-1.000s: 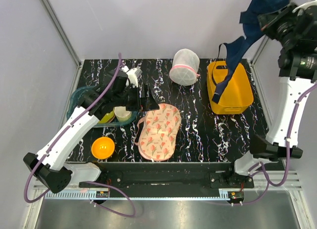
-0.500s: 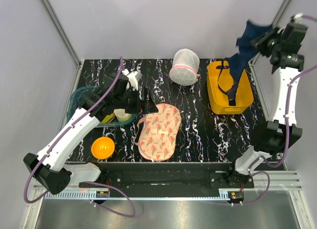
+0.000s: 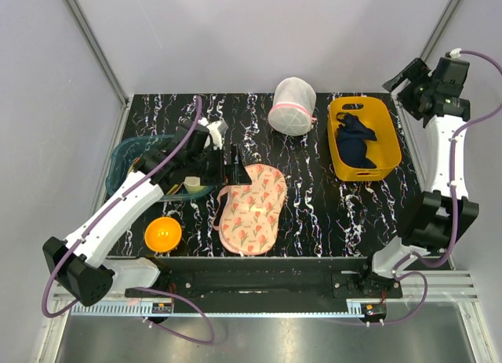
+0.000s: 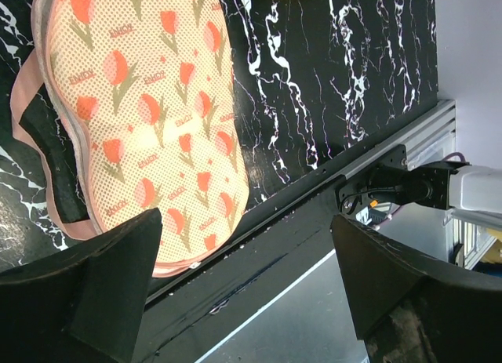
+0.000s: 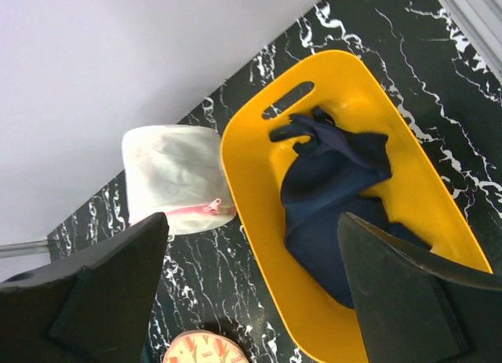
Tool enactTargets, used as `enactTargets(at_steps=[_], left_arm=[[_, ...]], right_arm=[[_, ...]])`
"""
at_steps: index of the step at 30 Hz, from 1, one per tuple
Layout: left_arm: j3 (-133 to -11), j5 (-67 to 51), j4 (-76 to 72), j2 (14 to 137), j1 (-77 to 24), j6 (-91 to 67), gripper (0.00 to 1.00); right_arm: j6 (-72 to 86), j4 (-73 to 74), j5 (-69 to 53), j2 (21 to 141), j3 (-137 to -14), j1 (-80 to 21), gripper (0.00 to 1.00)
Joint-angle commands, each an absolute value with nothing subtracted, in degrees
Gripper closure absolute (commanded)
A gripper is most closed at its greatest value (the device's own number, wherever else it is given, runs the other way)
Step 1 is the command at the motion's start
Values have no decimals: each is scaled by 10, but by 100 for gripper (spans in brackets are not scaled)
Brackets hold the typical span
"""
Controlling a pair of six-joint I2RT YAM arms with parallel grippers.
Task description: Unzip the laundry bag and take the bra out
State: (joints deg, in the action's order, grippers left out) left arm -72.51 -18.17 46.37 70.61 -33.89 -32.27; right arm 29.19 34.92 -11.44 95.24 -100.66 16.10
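Note:
The laundry bag (image 3: 252, 208) lies flat near the table's front, beige-pink with an orange flower print and pink edging; the left wrist view shows it too (image 4: 141, 120). My left gripper (image 3: 233, 163) hovers at its upper left edge, open and empty (image 4: 245, 245). The dark navy bra (image 3: 357, 139) lies crumpled inside the orange tub (image 3: 384, 165) at the back right. High above that tub's right side, my right gripper (image 3: 405, 75) is open with nothing between its fingers (image 5: 252, 230). Its camera looks down on the bra (image 5: 337, 198) and the tub (image 5: 251, 214).
A rounded white mesh bag (image 3: 292, 106) with a pink band stands left of the tub. A teal basin (image 3: 125, 155) with a cream cup (image 3: 192, 180) sits at the left, under my left arm. An orange bowl (image 3: 163, 234) is at the front left.
My right gripper opened and let go of the bra, which dropped into the orange tub. The right arm swung lower. The left arm barely shifted.

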Motion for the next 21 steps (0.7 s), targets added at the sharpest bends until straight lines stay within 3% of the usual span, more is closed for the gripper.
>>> enactTargets(at_steps=[1,6,9,14,21], left_arm=[[-732,-153,420,696,-337,-349,9],[-757,-113,414,697,-337,-355,9],[-750,-100,415,700,-338,-356,9],[-744,-75,404,693,-337,-371,9],[-739,-17,417,657,-338,-367,9]], right_arm=[[281,365,-121,869,-1028,160,2],[295,364,-154,792,-919,149,0],[287,359,-131,729,-844,86,0],[270,401,-34,653,-753,-108,0],[248,431,19,565,-609,-164,0]])
